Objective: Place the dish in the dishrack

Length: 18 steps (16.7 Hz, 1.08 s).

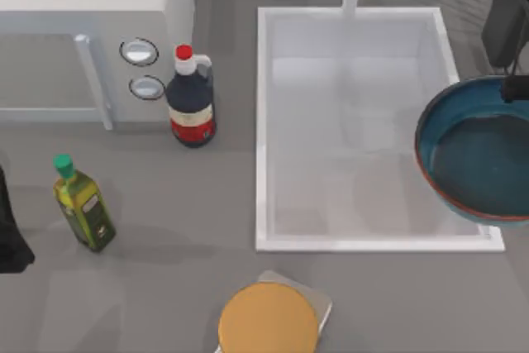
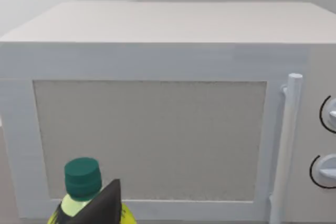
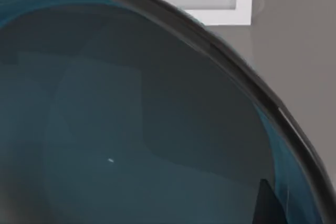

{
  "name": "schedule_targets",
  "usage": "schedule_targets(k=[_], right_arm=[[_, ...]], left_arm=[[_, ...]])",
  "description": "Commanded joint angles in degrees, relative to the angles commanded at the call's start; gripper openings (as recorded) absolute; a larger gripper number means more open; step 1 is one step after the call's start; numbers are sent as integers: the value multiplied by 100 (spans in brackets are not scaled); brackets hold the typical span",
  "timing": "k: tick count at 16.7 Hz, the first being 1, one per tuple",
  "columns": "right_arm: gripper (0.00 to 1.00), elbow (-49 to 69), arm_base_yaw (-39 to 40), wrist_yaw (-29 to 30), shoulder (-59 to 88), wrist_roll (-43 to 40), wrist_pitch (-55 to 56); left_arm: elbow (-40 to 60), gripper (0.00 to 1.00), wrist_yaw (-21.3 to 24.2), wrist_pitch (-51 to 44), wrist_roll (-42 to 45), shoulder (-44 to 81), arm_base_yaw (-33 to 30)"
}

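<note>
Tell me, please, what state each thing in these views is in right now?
dish: lifted, overlapping the sink's right rim, upright, empty.
right gripper: at the dish's far rim.
sink: empty.
microwave: door shut.
soy sauce bottle: upright, red cap on.
oil bottle: upright, green cap on.
orange disc: lying flat on a grey board.
left arm: parked at the table's left edge.

Microwave at surface rear left. Dark bottle beside its dials. Green bottle in front. Orange disc at front edge.
</note>
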Motion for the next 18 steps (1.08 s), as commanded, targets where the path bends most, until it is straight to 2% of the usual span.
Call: schedule_targets(k=[2, 5, 13, 18], right_arm=[[0, -20, -423, -264, -141, -190, 428], [0, -156, -1463, -831, -433, -571, 1510], [0, -1278, -4694, -2597, -1651, -1588, 5558], [0, -1947, -5386, -3344, -2532, -1797, 7316]], left_arm=[[0, 100, 0, 0, 0, 0, 0], [0, 100, 0, 0, 0, 0, 0], [0, 100, 0, 0, 0, 0, 0], [0, 100, 0, 0, 0, 0, 0]])
